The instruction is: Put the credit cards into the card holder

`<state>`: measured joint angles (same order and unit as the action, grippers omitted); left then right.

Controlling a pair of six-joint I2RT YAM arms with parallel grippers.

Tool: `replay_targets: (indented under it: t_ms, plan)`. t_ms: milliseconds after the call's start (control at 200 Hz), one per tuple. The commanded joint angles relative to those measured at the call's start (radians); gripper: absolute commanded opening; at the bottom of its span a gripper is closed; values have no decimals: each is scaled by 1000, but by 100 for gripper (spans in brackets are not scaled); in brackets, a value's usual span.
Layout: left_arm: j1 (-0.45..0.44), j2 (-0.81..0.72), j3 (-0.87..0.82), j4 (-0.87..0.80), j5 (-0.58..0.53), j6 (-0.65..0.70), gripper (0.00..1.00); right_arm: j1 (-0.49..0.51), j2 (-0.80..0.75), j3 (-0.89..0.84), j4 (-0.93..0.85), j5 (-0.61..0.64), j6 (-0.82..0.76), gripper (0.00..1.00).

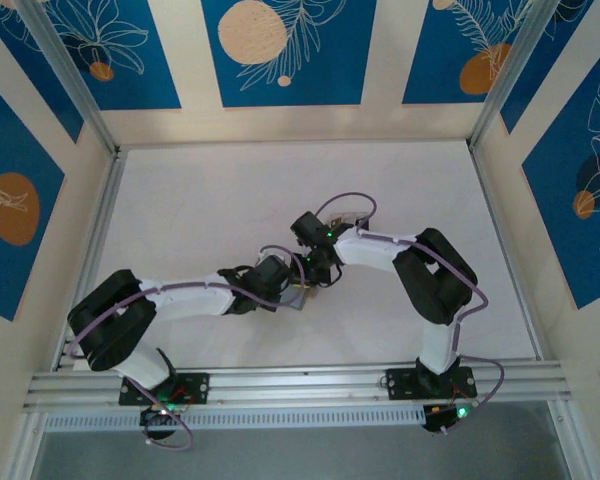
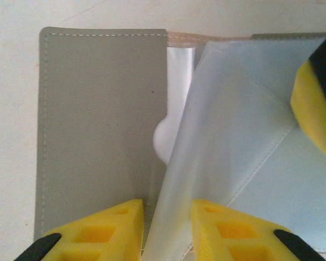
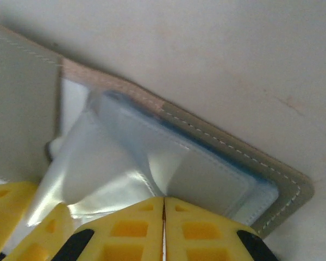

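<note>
The card holder (image 2: 98, 119) lies open on the table (image 2: 11, 136), grey cover at left and limp clear sleeves (image 2: 228, 109) at right. The left gripper (image 2: 168, 220) stands parted astride one sleeve, and the right gripper (image 3: 163, 209) is pressed together at a sleeve's edge. The film looks light, floppy and slick, so it is best pinched at its free edge.
</note>
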<state>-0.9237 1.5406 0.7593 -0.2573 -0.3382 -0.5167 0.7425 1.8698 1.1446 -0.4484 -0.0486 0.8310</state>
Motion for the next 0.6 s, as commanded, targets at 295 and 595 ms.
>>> replay_targets:
  t_ms: [295,595]
  plan:
    - [90,-34,43,-70,-157,-26,39,11,25,-25,-41,70,-2,10]
    - [285,-49,-23,-5,46,-21,40,15,25,31,-90,78,-41,11]
